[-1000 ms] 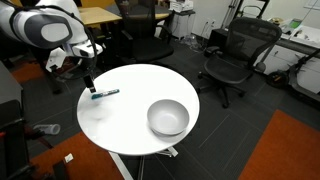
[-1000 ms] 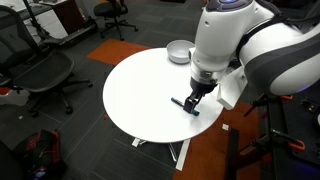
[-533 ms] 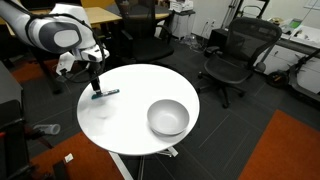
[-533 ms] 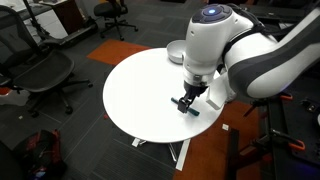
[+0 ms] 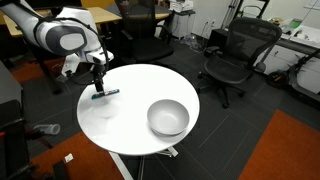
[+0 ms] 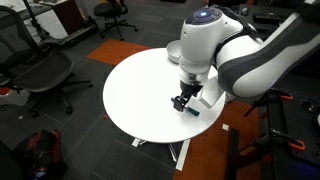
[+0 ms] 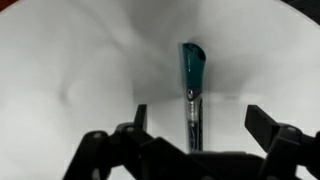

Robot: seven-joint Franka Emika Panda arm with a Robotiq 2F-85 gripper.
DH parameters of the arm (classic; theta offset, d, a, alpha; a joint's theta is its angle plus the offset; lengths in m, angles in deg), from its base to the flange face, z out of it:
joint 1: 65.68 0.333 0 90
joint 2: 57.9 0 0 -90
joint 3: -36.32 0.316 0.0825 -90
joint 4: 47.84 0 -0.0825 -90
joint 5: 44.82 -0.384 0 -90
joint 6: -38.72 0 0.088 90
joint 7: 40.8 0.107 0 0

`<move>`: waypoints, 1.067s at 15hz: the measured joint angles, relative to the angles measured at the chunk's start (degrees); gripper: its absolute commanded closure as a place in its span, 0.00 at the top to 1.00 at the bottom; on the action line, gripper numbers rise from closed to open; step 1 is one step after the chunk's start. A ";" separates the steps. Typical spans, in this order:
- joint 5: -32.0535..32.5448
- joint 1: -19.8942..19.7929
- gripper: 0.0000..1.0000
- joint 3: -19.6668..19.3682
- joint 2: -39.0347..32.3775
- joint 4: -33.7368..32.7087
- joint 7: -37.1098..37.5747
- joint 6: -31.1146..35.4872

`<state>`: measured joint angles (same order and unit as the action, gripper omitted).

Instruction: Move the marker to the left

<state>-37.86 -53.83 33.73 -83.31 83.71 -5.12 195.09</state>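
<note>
Hand (image 7: 199, 128) spread apart, gripping nothing. Marker (image 7: 192, 85) lies flat on the white tabletop (image 7: 70, 60), directly below its fingers.

Room inventory, as I read it from my console.

- Round white table (image 5: 120, 125) on a white base, visible in both exterior views.
- Black mesh office chair (image 5: 236, 55) beyond the table.
- Second dark chair (image 5: 146, 28) beside a wooden desk (image 5: 100, 14).
- In an exterior view I count one more: far office chair (image 6: 112, 12).
- Floor: dark grey carpet (image 5: 240, 115) with an orange carpet section (image 5: 295, 150).
- Light: even, with soft shadows.
</note>
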 measured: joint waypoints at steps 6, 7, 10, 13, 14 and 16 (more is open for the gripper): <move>-2.36 -0.08 0.75 -0.12 -1.96 -1.13 -0.73 0.00; -2.56 -0.08 0.74 -0.13 -2.27 -1.29 -0.73 0.00; -3.02 -0.08 0.51 -0.15 -3.07 -1.67 -0.73 0.02; -3.35 -0.08 0.27 -0.15 -3.57 -1.95 -0.73 0.03; -3.43 -0.08 0.20 -0.15 -3.71 -2.03 -0.73 0.04; -3.56 -0.08 0.05 -0.16 -3.90 -2.14 -0.74 0.04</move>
<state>-41.42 -53.91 33.57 -87.21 81.57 -5.86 195.13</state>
